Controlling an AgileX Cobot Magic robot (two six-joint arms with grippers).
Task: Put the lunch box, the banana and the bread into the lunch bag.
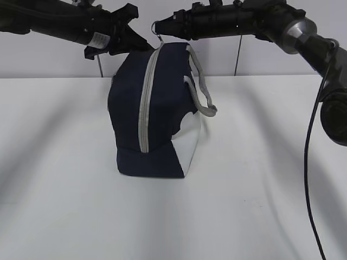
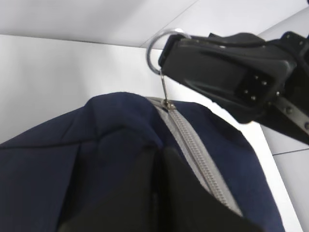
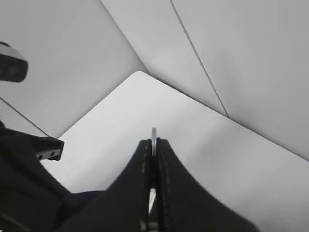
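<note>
My left pincer (image 1: 142, 45) is pressed to the lunch bag (image 1: 154, 111) top just below it, whether it pinches fabric I cannot tell; my right pincer (image 1: 161, 26) is clamped on the ring pull (image 2: 159, 48), zipper (image 1: 145, 103) running down beneath it

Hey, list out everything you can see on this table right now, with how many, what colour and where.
lunch bag: one, navy blue with a white side panel, standing upright mid-table, zipped shut
zipper: one, grey, running down the bag's near face
strap handles: grey, draped over the bag's right side
ring pull: one, metal, at the bag's top
table: one, white
left gripper: black, at the bag's top left, closed on the fabric
right gripper: black, pinching the ring pull
</note>
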